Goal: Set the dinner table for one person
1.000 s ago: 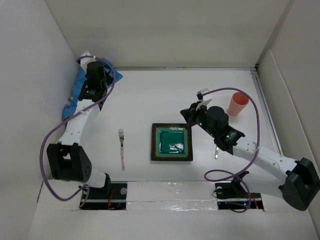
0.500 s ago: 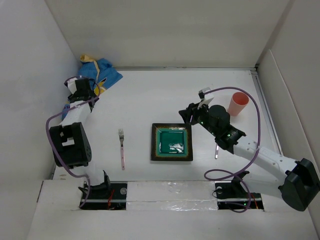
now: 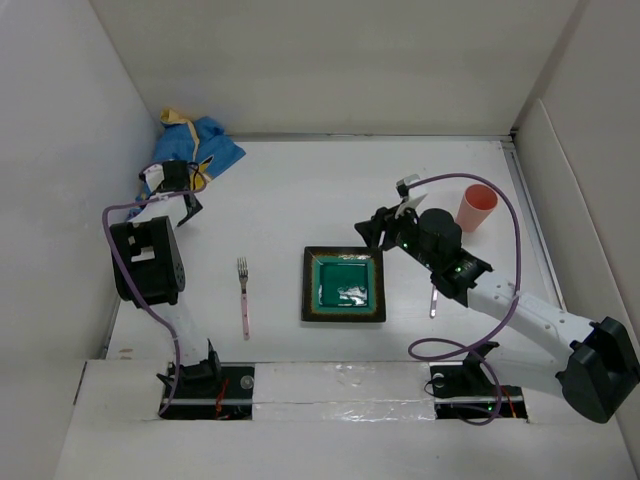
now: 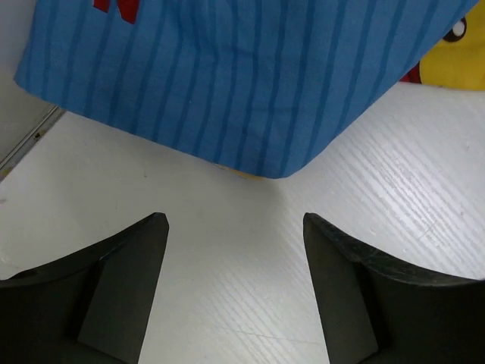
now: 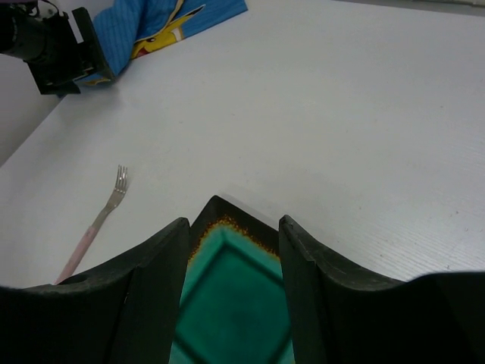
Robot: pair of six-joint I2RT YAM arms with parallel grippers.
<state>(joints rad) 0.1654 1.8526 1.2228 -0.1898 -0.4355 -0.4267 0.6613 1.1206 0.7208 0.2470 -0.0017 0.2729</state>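
The dinner table point(image 3: 290, 190) is a broad white top walled by white panels. A square green plate point(image 3: 344, 284) with a dark rim lies at its middle, and a pink-handled fork point(image 3: 243, 295) lies to its left. My right gripper point(image 3: 375, 228) hovers open over the plate's far right corner point(image 5: 220, 216), and the far left corner shows between the fingers point(image 5: 151, 288). My left gripper point(image 3: 180, 180) stands open at the far left, just short of the blue cartoon cloth point(image 3: 200, 145). Only bare table shows between its fingers point(image 4: 129, 288), and the cloth's edge point(image 4: 250, 91) lies just beyond the tips.
A pink cup point(image 3: 476, 207) stands at the right, behind my right arm. A utensil point(image 3: 433, 300) lies right of the plate, partly hidden under that arm. The left arm is folded up close to the left wall panel point(image 3: 60, 200).
Both grippers have gone from shut to open. The left arm has pulled back from the far left corner, leaving the blue cloth there. The right arm has barely moved.
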